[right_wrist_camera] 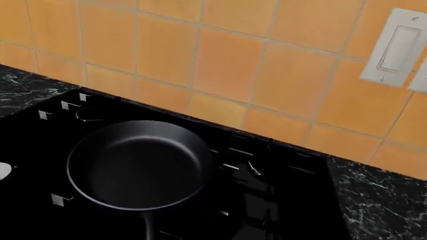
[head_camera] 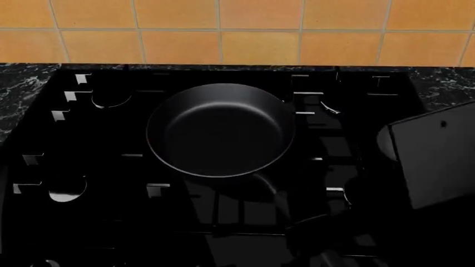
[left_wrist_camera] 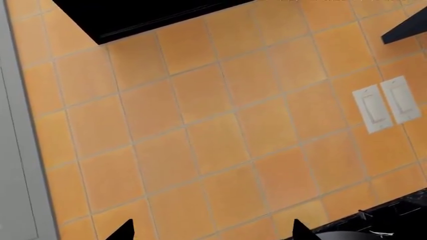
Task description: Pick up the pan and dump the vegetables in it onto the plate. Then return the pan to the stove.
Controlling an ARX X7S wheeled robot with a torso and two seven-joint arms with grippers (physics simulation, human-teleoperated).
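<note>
now the round black pan (head_camera: 220, 130) sits empty on the stove (head_camera: 89, 167).

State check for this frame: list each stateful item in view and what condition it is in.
pan: upright on the stove, empty, ungripped
stove: no flame visible
wall switches: two rocker plates on the tiled wall, position unreadable
left gripper: fingertips apart, holding nothing
right gripper: not identifiable in any view
</note>
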